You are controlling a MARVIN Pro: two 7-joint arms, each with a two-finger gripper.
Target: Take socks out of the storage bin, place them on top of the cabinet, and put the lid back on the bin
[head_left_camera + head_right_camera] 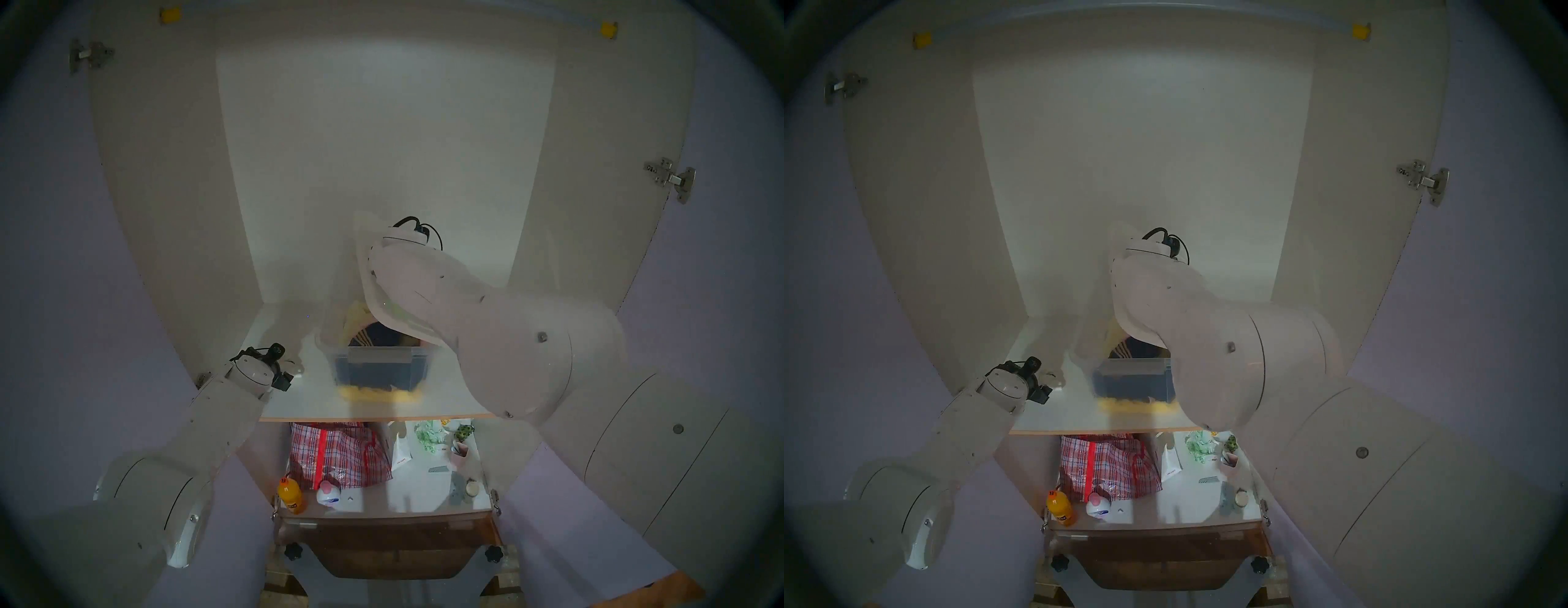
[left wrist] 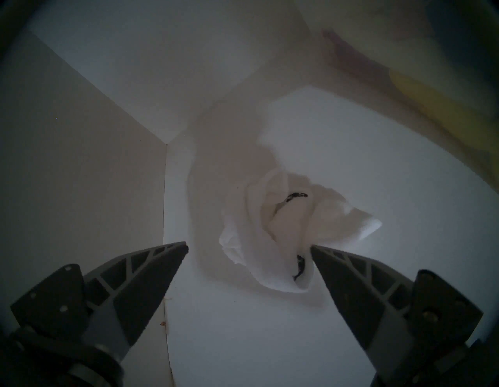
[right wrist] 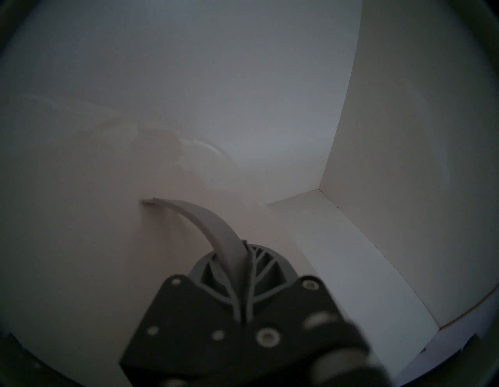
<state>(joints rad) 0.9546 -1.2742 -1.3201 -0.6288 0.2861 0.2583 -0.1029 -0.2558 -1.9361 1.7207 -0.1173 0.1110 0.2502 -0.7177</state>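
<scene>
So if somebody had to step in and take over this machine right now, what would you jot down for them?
Left pincer: open, holding nothing, just short of the socks.
Right pincer: shut on the lid's grey handle, lid held tilted above the storage bin.
Done: socks lie on the cabinet's shelf board, left of the bin.
Left: lower the lid onto the open bin, seat it, let go.
</scene>
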